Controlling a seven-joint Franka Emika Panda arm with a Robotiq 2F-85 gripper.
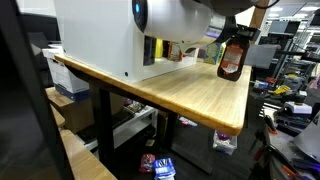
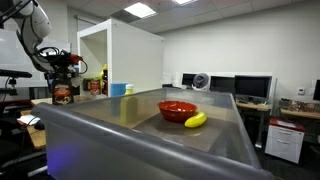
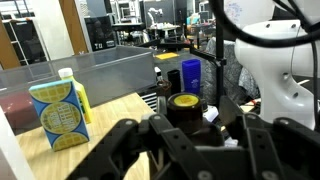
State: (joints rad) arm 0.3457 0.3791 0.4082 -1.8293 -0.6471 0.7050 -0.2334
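Near the far edge of the counter (image 1: 190, 100), toward its corner, the jaws are found opening around a dark brown bottle (image 1: 232, 58). In the wrist view a finger is seen to each side of the bottle, with its yellow cap between them. Whether the bottle's base rests on the counter or is held just clear of it cannot be told in either exterior view.

A blue and yellow carton (image 3: 58, 118) is noted upright on the counter, apart from the bottle, and a blue cup (image 3: 191, 75) is seen beyond the jaws. A white cabinet (image 1: 100, 35) occupies the opposite end of the counter. A grey bin (image 2: 120, 140) holds a red bowl (image 2: 177, 110), with a banana (image 2: 196, 120) just beside it.

The grasp is judged made. A lift is not confirmed, and the bottle is being let go.
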